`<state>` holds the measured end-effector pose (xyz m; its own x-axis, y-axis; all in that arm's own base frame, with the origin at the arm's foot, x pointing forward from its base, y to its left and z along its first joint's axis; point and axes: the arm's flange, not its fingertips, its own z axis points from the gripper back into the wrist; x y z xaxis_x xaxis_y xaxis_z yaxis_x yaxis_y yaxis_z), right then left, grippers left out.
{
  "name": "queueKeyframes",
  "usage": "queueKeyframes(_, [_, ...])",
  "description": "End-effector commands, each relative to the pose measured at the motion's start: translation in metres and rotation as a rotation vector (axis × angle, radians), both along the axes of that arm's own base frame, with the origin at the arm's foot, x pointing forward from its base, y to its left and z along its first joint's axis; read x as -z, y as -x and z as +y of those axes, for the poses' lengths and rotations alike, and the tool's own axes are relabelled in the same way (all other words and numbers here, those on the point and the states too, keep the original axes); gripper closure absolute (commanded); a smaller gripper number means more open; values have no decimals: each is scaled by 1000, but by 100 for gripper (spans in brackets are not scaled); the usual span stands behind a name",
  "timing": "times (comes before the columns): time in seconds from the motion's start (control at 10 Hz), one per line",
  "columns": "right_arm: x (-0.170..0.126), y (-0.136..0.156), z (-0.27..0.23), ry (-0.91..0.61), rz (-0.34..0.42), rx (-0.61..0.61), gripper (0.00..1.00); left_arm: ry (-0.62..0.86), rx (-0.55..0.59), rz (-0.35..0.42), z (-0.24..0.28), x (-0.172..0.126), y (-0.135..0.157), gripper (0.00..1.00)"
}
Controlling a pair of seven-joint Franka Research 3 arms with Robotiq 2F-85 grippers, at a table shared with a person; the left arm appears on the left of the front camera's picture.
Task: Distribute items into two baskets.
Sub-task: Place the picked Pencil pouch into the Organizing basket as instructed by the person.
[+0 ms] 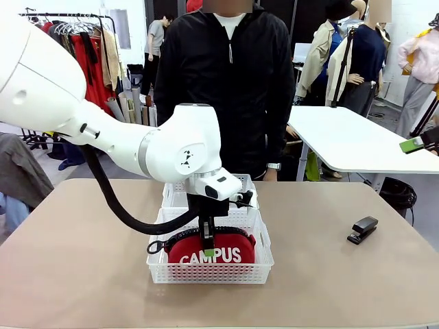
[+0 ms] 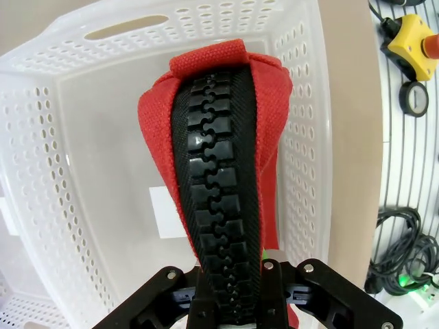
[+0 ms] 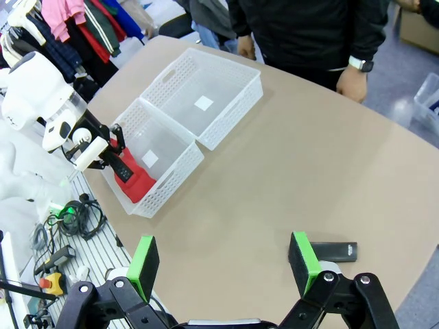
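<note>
Where the front view has the left tool [image 1: 208,247] clamped on the red fabric CAMPUS zip pouch [image 1: 236,241] inside the near white perforated plastic basket [image 1: 212,273], small black stapler [image 1: 362,229] alone on open tan desk [image 1: 82,260] to the right, left wrist view, zipper uppermost, basket floor free alongside, right wrist view, right tool [image 3: 223,260] spread apart high up and away from the stapler, far matching basket [image 3: 236,113] empty

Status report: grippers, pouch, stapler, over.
Left gripper shut on red pouch, in near basket. Right gripper open, held high, away from stapler on table. Nothing in the way.
</note>
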<state>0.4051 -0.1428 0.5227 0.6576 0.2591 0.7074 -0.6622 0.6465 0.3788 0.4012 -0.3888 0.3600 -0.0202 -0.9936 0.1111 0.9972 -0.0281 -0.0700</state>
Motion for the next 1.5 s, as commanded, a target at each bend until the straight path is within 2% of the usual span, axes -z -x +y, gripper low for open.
queueKeyframes(0.0, [-2,-1,1,-3,-9,-2,0,5,-29,-2,2,4,1,100])
queueKeyframes(0.3, [-2,-1,1,-3,-9,-2,0,11,-35,-7,2,4,-1,100])
queueKeyframes(0.4, [-2,-1,1,-3,-9,-2,0,4,-38,-8,3,2,-2,91])
queueKeyframes(0.6, [-2,-1,1,-3,-9,-2,0,3,-42,-16,4,-1,-6,54])
queueKeyframes(0.8, [-2,-1,1,-3,-9,-2,0,5,-54,-37,6,-20,-21,15])
queueKeyframes(0.9, [-2,-1,1,-3,-9,-2,0,7,-54,-44,6,-31,-26,0])
queueKeyframes(1.1, [-2,-1,1,-3,-9,-2,0,-14,-50,-60,9,-51,-32,0])
queueKeyframes(1.2, [-2,-1,1,-3,-9,-2,0,-43,-38,-21,11,-59,-31,0])
queueKeyframes(1.4, [-2,-1,1,-3,-9,-2,0,-51,-22,-12,16,-68,-24,0])
